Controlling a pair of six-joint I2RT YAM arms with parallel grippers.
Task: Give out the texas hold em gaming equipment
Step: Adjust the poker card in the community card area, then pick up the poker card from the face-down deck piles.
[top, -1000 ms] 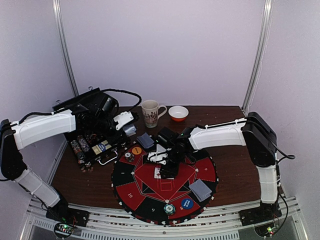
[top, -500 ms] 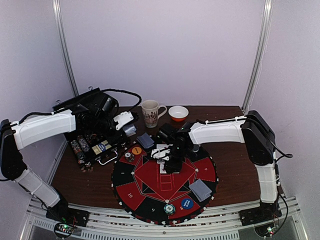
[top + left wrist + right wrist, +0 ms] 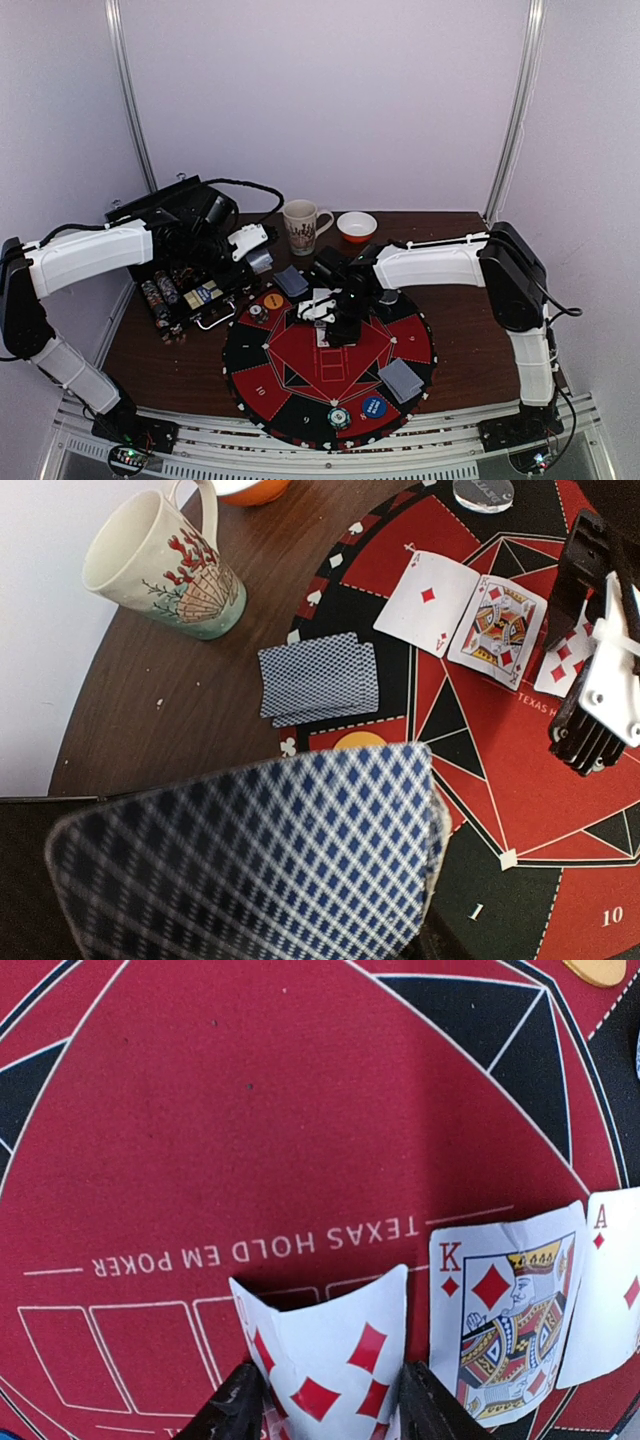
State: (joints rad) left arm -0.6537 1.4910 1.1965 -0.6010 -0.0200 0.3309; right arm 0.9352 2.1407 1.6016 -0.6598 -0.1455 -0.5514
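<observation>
My right gripper [image 3: 340, 326] hangs low over the red middle of the mat, shut on a white diamonds card [image 3: 325, 1360] that bows between its fingers [image 3: 235, 1405]. Beside it lie a king of diamonds [image 3: 505, 1300] and an ace of diamonds [image 3: 430, 600], face up. My left gripper [image 3: 258, 258] is at the mat's far left edge, shut on a stack of blue-checked cards [image 3: 250, 860] that hides its fingers. Face-down cards lie at the far left [image 3: 320, 677] and near right [image 3: 401, 379]. An orange disc [image 3: 273, 301], a blue disc [image 3: 373, 407] and a striped chip [image 3: 339, 417] lie on the mat.
The round red-and-black mat [image 3: 260, 385] fills the table's front. An open black case [image 3: 180, 262] with chip rows stands at the left. A patterned mug [image 3: 303, 226] and an orange bowl [image 3: 357, 227] stand behind the mat. A dark disc [image 3: 483, 492] lies near the ace.
My right gripper has moved a little toward the far side of the mat with the diamonds card in it. The left arm has not moved.
</observation>
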